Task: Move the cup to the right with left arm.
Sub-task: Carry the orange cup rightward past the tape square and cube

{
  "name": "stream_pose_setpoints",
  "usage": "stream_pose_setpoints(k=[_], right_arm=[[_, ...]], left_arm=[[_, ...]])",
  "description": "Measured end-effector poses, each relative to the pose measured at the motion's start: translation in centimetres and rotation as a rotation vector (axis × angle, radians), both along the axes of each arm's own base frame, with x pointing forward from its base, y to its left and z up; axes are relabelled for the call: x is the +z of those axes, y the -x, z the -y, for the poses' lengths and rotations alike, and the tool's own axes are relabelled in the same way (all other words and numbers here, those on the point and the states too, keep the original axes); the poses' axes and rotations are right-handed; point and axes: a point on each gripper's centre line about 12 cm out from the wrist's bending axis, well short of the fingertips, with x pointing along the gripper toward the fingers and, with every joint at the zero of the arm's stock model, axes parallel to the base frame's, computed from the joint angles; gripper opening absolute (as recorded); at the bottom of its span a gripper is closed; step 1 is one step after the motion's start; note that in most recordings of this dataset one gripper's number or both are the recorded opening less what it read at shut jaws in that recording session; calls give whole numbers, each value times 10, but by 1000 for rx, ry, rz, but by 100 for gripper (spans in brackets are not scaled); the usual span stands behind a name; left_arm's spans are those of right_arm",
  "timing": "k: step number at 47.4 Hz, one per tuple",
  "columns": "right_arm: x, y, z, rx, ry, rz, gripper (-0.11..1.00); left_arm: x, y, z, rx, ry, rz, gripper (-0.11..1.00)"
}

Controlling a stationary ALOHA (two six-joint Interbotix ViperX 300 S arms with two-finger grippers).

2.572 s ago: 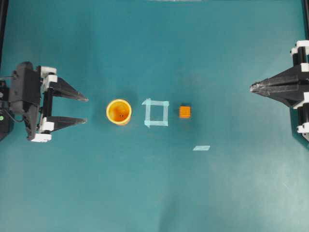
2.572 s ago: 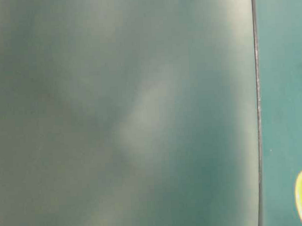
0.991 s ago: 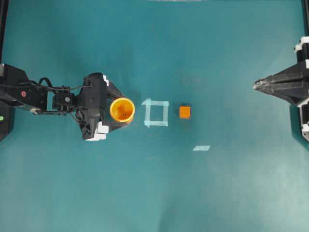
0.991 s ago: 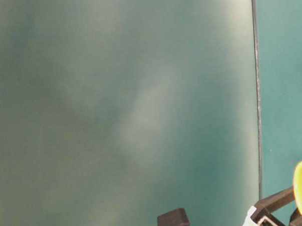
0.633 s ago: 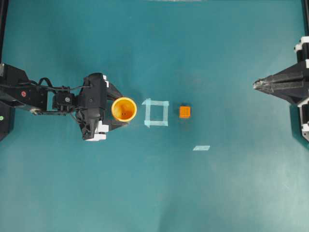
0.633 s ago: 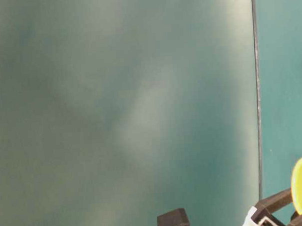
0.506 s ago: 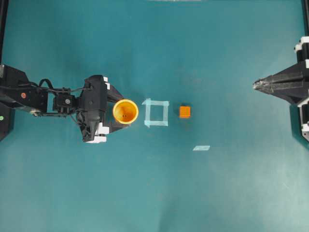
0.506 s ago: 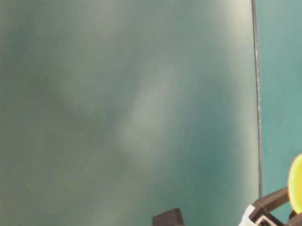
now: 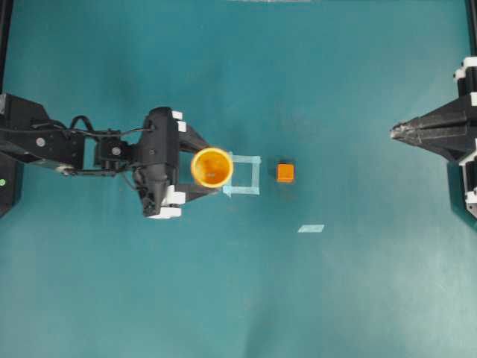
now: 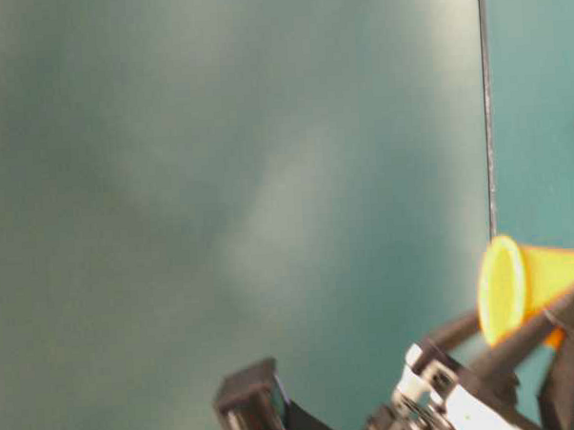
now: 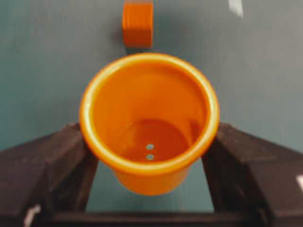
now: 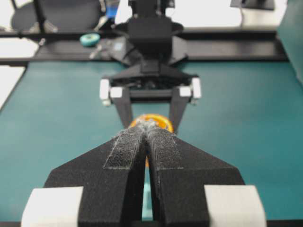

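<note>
Teal surface [image 9: 238, 298] fills pretty much the whole overhead view, with dark rails along the left and right edges. My left gripper [image 9: 212, 173] has the cup [image 9: 212, 166] clamped between its two fingers, one on each side of it. The cup's rim covers the left side of the taped square [image 9: 244, 174]. Just past the square sits the small orange cube [image 9: 285, 172], and a loose tape strip [image 9: 311, 228] lies below and right of that. Lots of bare surface above and below this line. My right gripper [image 9: 393, 133] is parked way over at the right edge, tips pressed together, holding nothing.

Table-level view is mostly blurry teal; the cup [image 10: 528, 285] shows at the lower right with my black fingers [image 10: 535, 328] crossing it.

Left wrist view: the cup [image 11: 149, 118] sits upright between my fingers [image 11: 45, 163], which touch both its sides. The cube [image 11: 138, 21] is straight ahead, clear of the cup.

Right wrist view: my right gripper [image 12: 147, 130] is closed, pads touching. Behind it, the cup [image 12: 156, 120] sits in my left gripper [image 12: 150, 116].
</note>
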Motion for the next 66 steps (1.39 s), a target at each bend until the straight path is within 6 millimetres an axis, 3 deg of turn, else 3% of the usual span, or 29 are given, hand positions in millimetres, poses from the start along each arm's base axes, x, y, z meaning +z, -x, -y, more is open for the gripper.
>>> stream_pose_setpoints(k=[20,66], right_arm=[[0,0,0,2,2,0,-1],[5,0,0,0,-1,12,-1]], left_arm=[[12,-41,-1,-1,-4,24,64],[25,-159,-9,-13,-62,60,64]])
